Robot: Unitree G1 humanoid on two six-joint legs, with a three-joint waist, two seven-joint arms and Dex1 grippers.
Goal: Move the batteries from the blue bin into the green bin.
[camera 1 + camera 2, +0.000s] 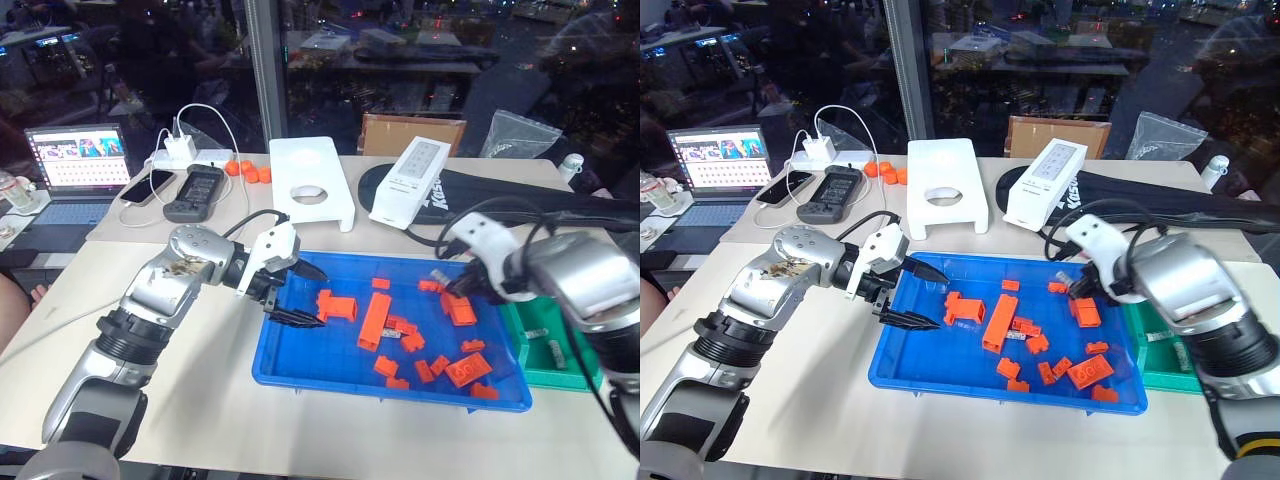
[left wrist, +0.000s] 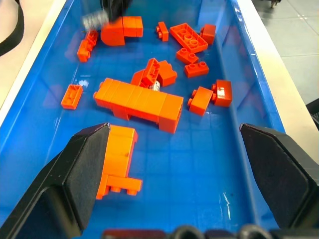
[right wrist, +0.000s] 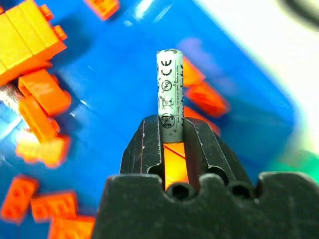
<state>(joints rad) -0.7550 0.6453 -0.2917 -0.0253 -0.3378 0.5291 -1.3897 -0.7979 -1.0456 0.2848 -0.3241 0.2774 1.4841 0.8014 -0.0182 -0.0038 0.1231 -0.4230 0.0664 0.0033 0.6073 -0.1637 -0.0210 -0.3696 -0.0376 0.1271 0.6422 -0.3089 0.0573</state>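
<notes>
The blue bin (image 1: 300,368) lies in front of me with several orange blocks in it. My right gripper (image 1: 455,285) hangs over its far right part, shut on a grey battery (image 3: 169,94) that sticks up out of the fingertips. Right of it sits the green bin (image 1: 528,357), with two batteries (image 1: 537,332) lying inside. Another small silver battery (image 2: 156,85) peeks out between blocks near the long orange block (image 1: 374,320). My left gripper (image 1: 305,295) hovers open over the blue bin's left end, nothing between its fingers.
Behind the blue bin stand a white stand (image 1: 312,182) and a white box (image 1: 408,180) on a black bag (image 1: 520,190). Further left are a laptop (image 1: 78,170), phones (image 1: 193,192), a charger with cables and orange caps (image 1: 248,170).
</notes>
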